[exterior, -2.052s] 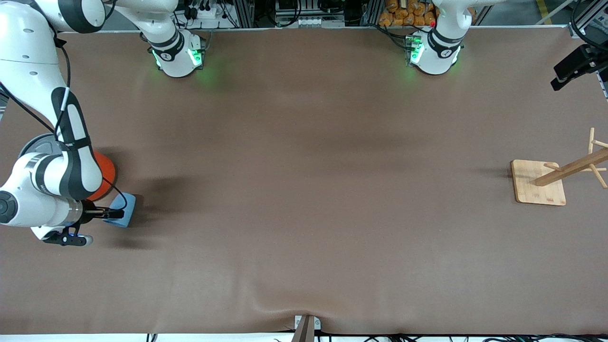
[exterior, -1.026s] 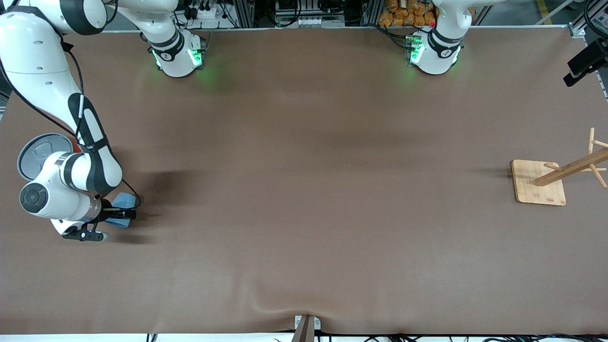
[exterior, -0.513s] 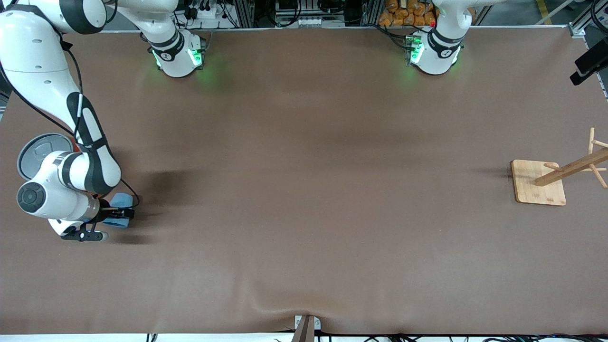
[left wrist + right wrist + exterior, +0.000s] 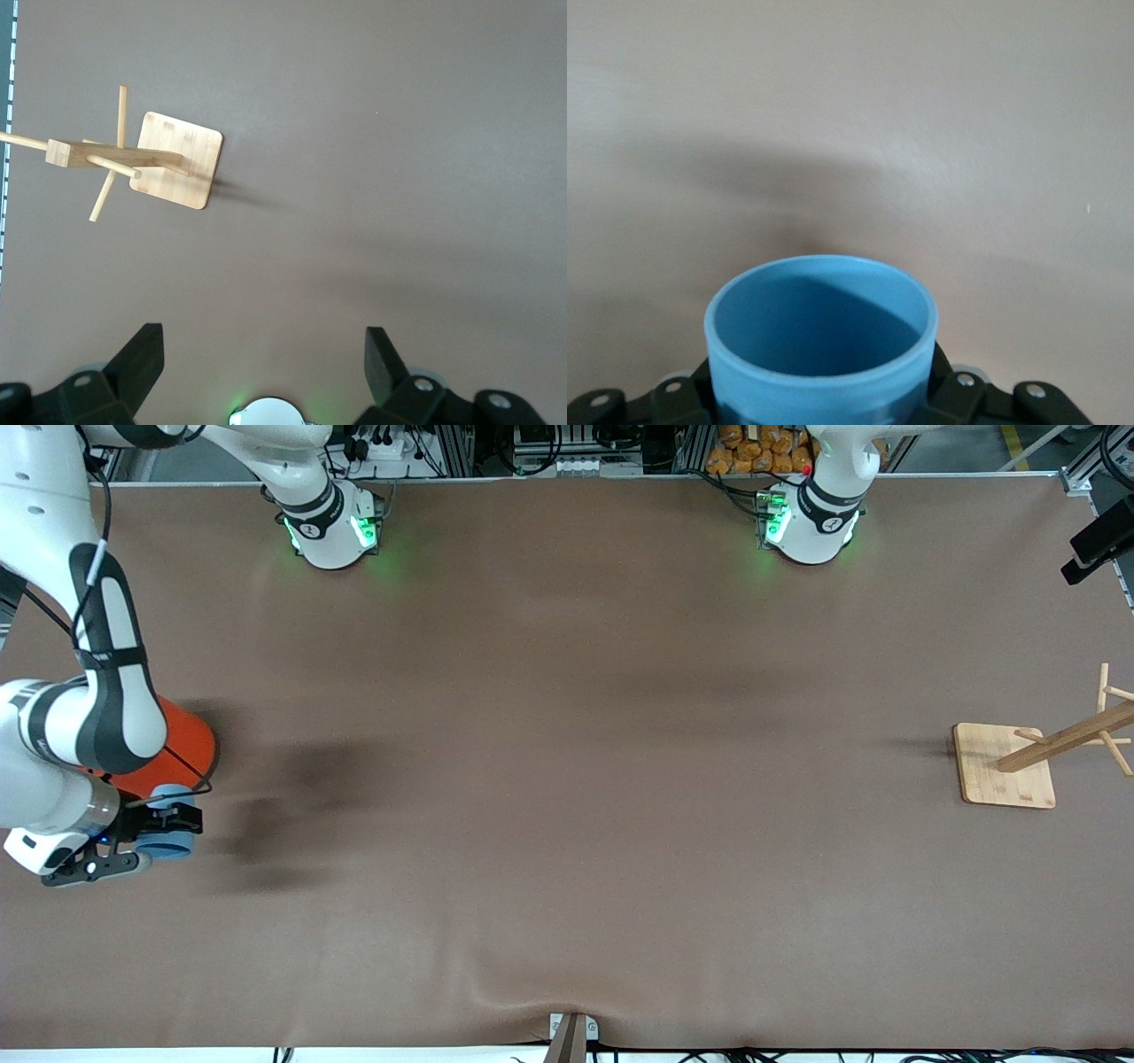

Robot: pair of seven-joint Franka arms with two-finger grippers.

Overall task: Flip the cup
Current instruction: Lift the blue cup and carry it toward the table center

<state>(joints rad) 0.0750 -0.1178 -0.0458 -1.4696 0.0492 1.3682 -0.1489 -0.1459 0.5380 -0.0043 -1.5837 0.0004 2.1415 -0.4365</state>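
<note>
The light-blue cup (image 4: 168, 841) is in my right gripper (image 4: 164, 825), low over the table beside the orange can (image 4: 182, 748), at the right arm's end. The gripper grasps it from above. In the right wrist view the cup (image 4: 821, 336) is on its side, mouth toward the camera, its darker blue inside showing, with the black fingers (image 4: 957, 394) shut on its wall. My left gripper (image 4: 263, 363) is open and empty, held high over the table at the left arm's end. It shows as a dark shape at the edge of the front view (image 4: 1094, 540).
The large orange can stands close to the cup, partly hidden by the right arm. A wooden peg rack on a square base (image 4: 1005, 766) stands at the left arm's end; it also shows in the left wrist view (image 4: 182, 159). The brown table cover (image 4: 567, 779) is bare between them.
The right arm has closed its gripper on the cup and lifted it a little. The cup has turned a little, still on its side. The can's grey lid is now hidden.
</note>
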